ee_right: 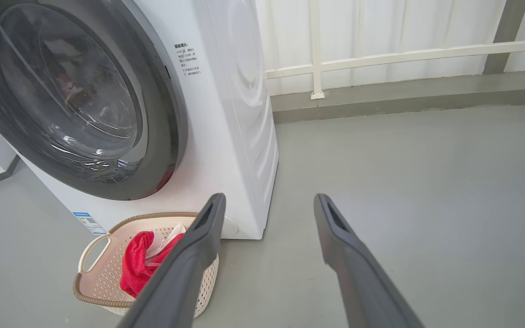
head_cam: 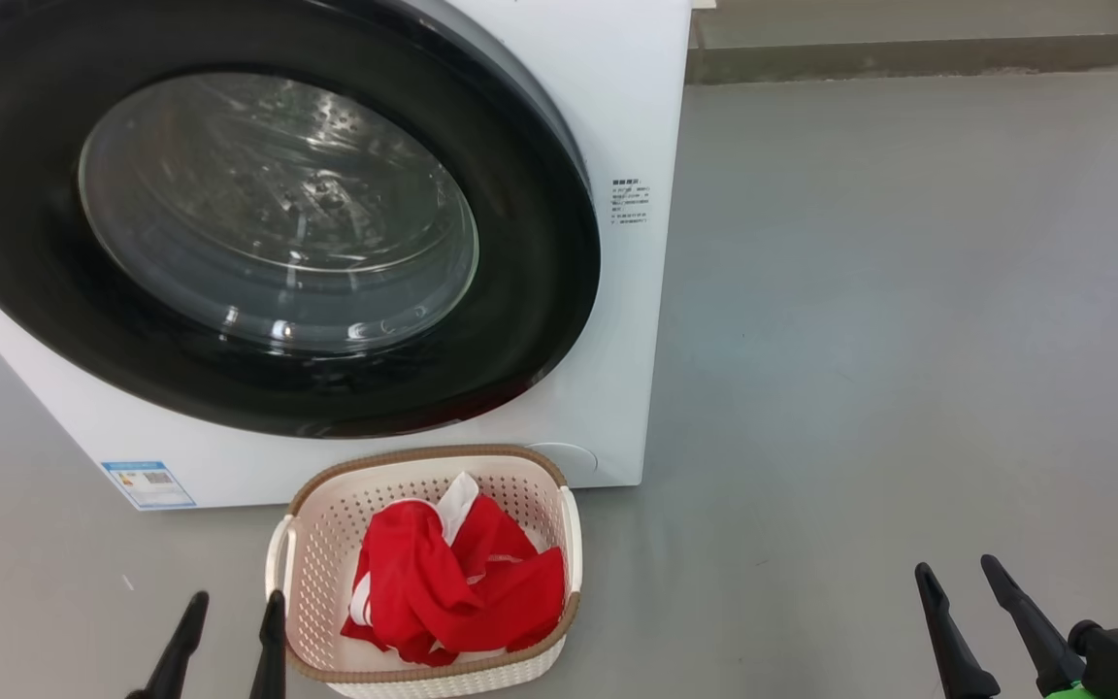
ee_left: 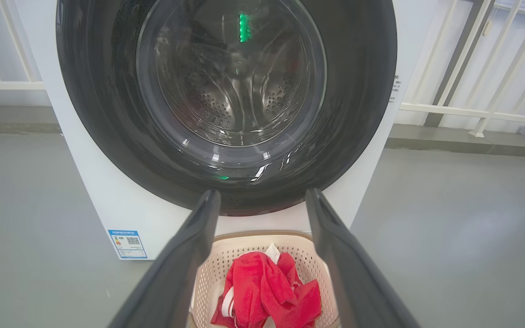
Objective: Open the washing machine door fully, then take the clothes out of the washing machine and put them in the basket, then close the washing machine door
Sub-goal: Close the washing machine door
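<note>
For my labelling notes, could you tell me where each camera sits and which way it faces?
Head view: on the head, looking down at washing machine door and basket; left gripper, right gripper below.
Left wrist view: left wrist, squarely facing the door; own fingers.
Right wrist view: right wrist, facing washing machine corner, floor; own fingers.
Shared: clothes in the basket.

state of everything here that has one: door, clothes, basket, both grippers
washing machine door: shut
clothes: crumpled in a heap inside the basket
basket: upright on the floor in front of the washing machine, holding the clothes
left gripper: open, empty, by the basket
right gripper: open, empty, over the floor
</note>
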{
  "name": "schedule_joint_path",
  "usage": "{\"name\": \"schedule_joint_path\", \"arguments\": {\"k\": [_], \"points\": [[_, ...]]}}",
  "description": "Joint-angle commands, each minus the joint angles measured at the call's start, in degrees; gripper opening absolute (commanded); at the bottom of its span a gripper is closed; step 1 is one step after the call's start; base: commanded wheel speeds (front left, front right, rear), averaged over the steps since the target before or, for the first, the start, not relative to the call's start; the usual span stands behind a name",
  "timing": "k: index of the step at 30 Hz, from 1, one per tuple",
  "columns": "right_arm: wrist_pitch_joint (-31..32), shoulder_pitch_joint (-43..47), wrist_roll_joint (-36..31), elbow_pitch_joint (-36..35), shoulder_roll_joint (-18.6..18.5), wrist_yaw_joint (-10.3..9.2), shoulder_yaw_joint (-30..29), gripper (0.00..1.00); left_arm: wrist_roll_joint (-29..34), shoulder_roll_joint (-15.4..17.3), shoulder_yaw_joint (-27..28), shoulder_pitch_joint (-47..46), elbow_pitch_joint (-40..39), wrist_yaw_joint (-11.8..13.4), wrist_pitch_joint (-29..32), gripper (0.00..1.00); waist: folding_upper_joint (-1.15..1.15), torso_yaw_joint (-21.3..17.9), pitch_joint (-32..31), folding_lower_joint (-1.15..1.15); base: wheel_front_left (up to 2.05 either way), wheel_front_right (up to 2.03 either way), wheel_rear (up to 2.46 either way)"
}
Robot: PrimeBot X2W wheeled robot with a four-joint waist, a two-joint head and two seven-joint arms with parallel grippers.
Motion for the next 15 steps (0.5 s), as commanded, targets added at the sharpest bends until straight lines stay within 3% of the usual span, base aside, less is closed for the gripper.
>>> {"name": "schedule_joint_path", "arguments": {"k": [1, 15], "points": [[-0.2, 0.1, -0.6, -1.3, -0.9, -0.22, 0.5, 1.0, -0.3, 0.9, 2.1, 0.1, -1.7, -0.3, -0.7, 1.0, 0.0, -0.1, -0.3, 0.0, 0.0, 0.0, 0.0], [-0.2, 0.7, -0.8, -1.6, -0.2, -0.22, -0.2, 1.0, -0.7, 0.6, 2.3, 1.3, -2.6, -0.3, -0.7, 1.0, 0.0, 0.1, -0.7, 0.0, 0.0, 0.0, 0.0]]}}
